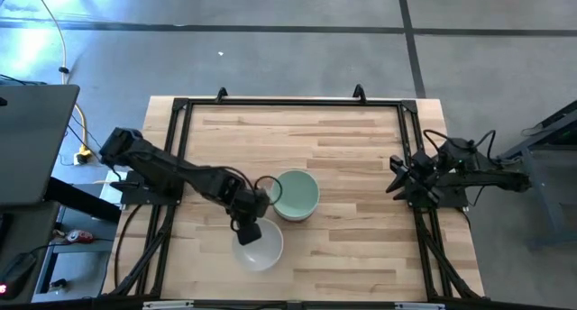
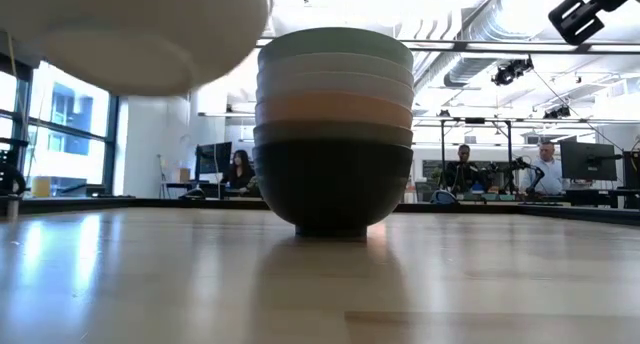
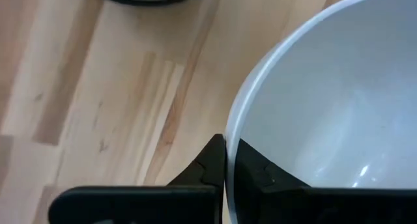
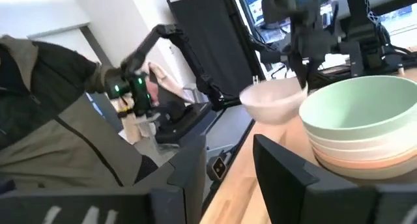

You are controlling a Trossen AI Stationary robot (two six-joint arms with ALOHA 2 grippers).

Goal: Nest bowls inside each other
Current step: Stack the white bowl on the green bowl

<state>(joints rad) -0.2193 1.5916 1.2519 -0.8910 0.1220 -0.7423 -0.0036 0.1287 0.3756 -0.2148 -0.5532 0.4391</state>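
Six bowls stood nested in one stack (image 1: 296, 196) mid-desk, mint green on top. The left gripper (image 3: 226, 160) held the last white bowl (image 1: 259, 245) off the desk just beside it, jaws clenched on its rim. The right gripper (image 1: 397, 177), jaws parted, waited at the desk's (image 1: 361, 256) right edge. Only that bowl remained.

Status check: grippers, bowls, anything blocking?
Left gripper shut on white bowl, lifted beside stack. Right gripper open, parked at table edge. Mint bowl tops stack. Nothing blocking.
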